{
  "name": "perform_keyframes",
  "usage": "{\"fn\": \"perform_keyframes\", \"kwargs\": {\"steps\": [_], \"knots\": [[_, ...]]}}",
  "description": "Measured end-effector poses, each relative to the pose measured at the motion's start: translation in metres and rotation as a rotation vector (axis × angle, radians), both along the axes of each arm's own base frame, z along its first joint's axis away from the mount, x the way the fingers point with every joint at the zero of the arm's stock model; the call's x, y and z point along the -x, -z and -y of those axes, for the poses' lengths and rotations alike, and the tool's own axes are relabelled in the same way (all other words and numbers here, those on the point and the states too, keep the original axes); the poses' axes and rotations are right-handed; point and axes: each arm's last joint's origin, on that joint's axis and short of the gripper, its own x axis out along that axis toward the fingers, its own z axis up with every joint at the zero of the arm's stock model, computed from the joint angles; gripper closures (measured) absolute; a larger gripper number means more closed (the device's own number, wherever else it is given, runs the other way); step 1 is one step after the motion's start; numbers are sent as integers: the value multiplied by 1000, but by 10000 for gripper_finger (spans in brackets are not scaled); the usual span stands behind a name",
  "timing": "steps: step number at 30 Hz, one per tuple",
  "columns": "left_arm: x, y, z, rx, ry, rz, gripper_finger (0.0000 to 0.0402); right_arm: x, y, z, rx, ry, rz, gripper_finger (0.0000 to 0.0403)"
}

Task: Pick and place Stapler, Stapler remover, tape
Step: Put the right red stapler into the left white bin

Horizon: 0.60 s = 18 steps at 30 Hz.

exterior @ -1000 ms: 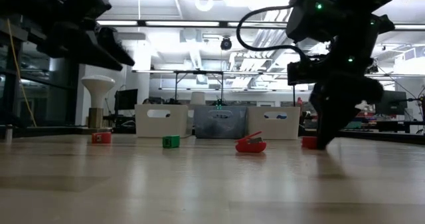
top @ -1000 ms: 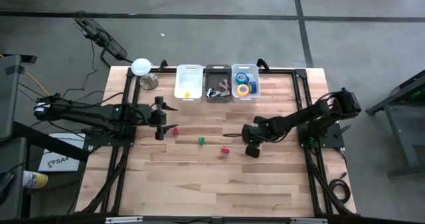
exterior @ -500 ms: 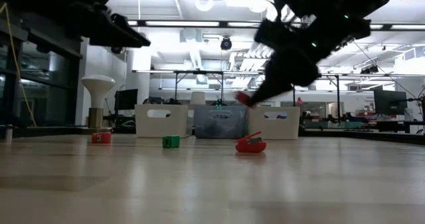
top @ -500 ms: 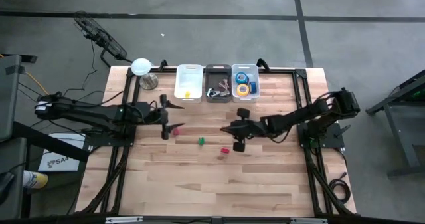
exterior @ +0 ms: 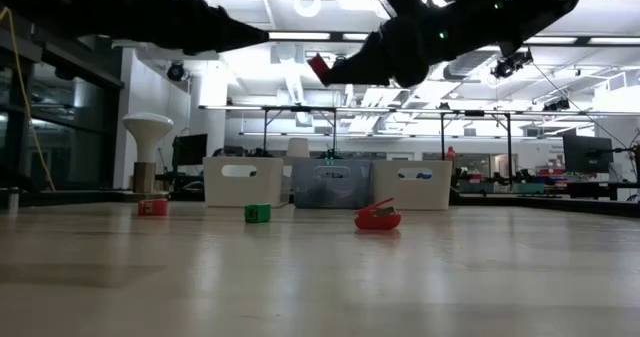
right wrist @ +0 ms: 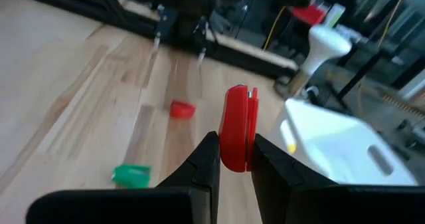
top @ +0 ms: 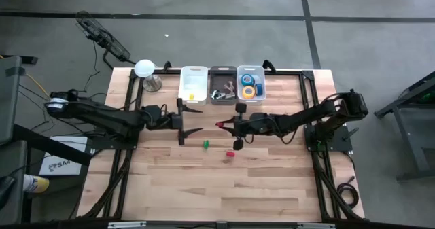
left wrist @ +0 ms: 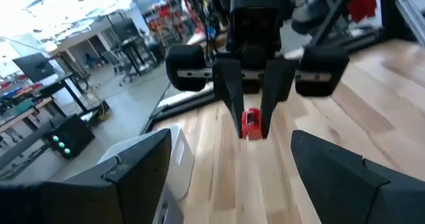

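Observation:
My right gripper [top: 222, 125] is shut on a small red tool [right wrist: 238, 121], a stapler or a stapler remover, I cannot tell which, and holds it high above the table's middle [exterior: 318, 67]. My left gripper [top: 194, 118] stands open just left of it at about the same height, fingers pointing at it. Its wrist view looks straight at the red tool [left wrist: 251, 124]. On the wood lie another small red tool [exterior: 378, 217], a green block [top: 205, 144] and a red block [exterior: 152, 207]. Blue and yellow tape rolls [top: 249, 84] lie in the clear bin. My right gripper pinches the red tool between its two fingers [right wrist: 206, 154], on its two broad sides near one end [right wrist: 236, 144]. The rest of the tool sticks out past the fingertips. The fingers come nearly level, pointing toward the table's left. The tool is lifted clear of the table.
Three bins stand in a row at the far edge: a white one [top: 193, 73], a dark one [top: 223, 71] and the clear one [top: 250, 70]. A white lamp [top: 145, 69] stands at the far left corner. Bare wood fills the near half.
My right gripper has risen from the table with the red tool, swung from pointing down to nearly level, rolled, and gone toward the table's left. The tool is now lifted clear. My left gripper has moved toward the table's right and tipped up to level, staying open.

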Motion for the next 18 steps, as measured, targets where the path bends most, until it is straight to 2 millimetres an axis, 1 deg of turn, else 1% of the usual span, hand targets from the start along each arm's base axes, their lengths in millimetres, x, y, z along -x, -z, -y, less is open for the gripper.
{"fn": "perform_keyframes", "kwargs": {"steps": [4,9,18], "knots": [[-11,6,1,14,3,45,95,-1,-5,2,51,-7,43,347],[-23,15,1,38,3,48,95,-2,-10,2,108,-17,82,347],[-56,5,4,7,55,52,95,-3,-15,0,128,-72,137,346]]}}
